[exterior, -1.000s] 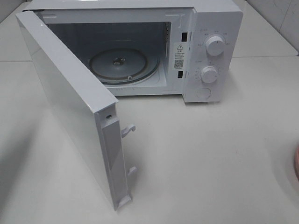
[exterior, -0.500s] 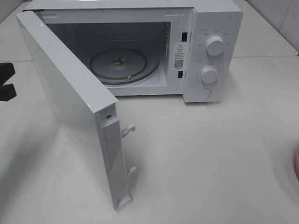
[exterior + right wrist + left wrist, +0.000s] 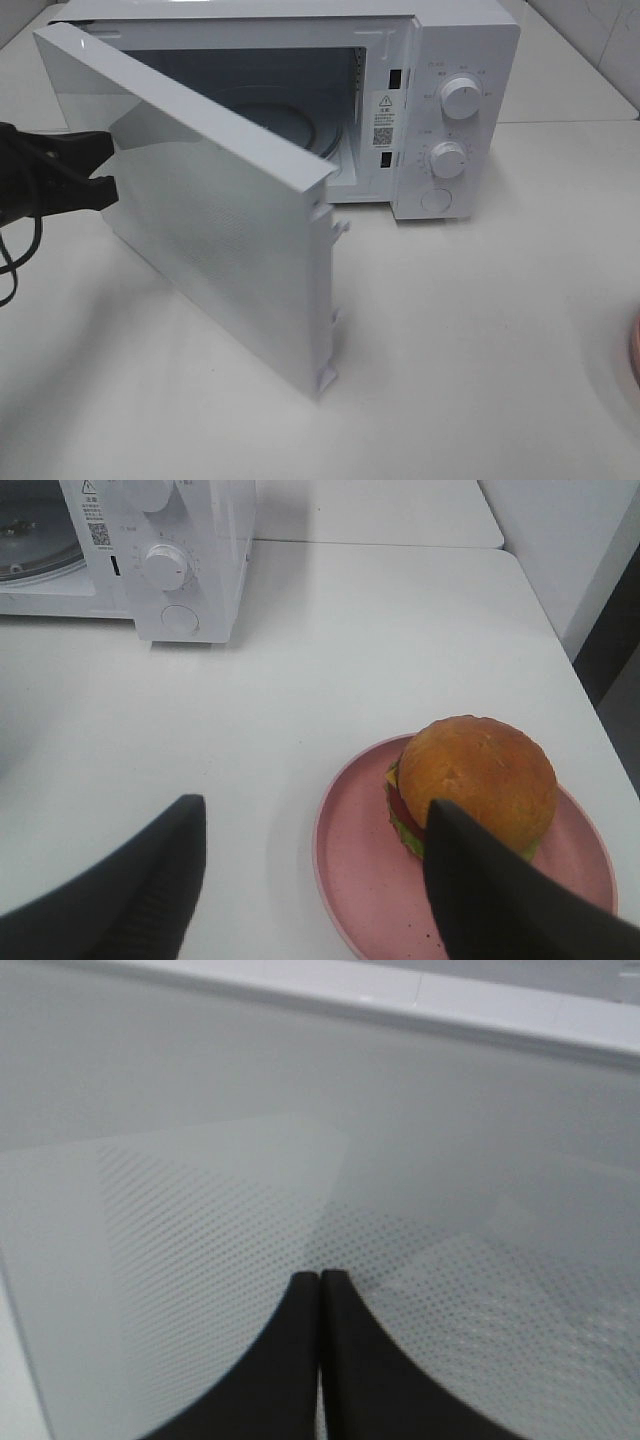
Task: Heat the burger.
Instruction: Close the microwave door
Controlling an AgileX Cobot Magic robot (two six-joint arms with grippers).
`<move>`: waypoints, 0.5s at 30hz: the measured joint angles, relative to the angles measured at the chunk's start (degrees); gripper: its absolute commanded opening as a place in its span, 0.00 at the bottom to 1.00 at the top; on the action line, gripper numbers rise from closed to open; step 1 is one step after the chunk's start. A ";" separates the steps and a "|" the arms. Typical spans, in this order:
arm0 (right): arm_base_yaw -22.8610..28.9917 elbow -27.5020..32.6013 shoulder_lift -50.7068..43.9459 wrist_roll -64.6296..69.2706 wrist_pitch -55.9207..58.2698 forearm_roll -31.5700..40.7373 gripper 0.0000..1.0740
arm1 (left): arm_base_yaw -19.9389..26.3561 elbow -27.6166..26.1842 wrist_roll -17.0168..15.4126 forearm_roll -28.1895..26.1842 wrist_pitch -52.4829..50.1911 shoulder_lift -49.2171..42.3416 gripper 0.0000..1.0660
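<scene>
- Since a second ago my left gripper (image 3: 103, 165) has come in from the left edge of the overhead view, and the microwave door (image 3: 215, 215) has swung partway toward closing, so it now hides most of the glass turntable (image 3: 322, 135).
- My left gripper's black fingers (image 3: 300, 1360) are pressed together with nothing between them, tips against or just short of the dotted outer face of the door; I cannot tell whether they touch it.
- From above, that gripper sits near the hinge side of the door, its cable (image 3: 15, 255) looping down at the left edge of the table (image 3: 480, 350).
- My right gripper (image 3: 310, 865) has its fingers spread apart and empty, hanging above the table.
- One of its fingertips (image 3: 470, 880) lies in front of the burger (image 3: 475, 780) in the wrist view; whether it touches I cannot tell.
- That burger sits on a pink plate (image 3: 365, 865) near the right edge of the table, well apart from the microwave (image 3: 455, 110).
- Bun on top, with red, yellow and green layers showing at its side.
- Overhead, only a sliver of the plate shows at the right edge.
- On the microwave's panel, two white knobs (image 3: 460, 97) sit above a round button (image 3: 436, 200).
</scene>
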 measured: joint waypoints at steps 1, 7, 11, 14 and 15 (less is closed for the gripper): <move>0.00 0.00 0.00 0.00 0.00 0.00 0.53 | -0.57 -0.52 0.00 -0.40 0.00 0.29 0.00; 0.00 0.00 0.00 0.00 0.00 0.00 0.53 | -3.04 -2.98 0.00 -4.53 0.23 2.18 0.00; 0.00 0.00 0.00 0.00 0.00 0.00 0.53 | -6.19 -6.42 1.55 -8.37 2.69 4.30 0.00; 0.00 0.00 0.00 0.00 0.00 0.00 0.53 | -8.25 -8.77 3.27 -11.57 3.67 5.90 0.00; 0.00 0.00 0.00 0.00 0.00 0.00 0.53 | -8.25 -8.77 3.27 -11.57 3.67 5.90 0.00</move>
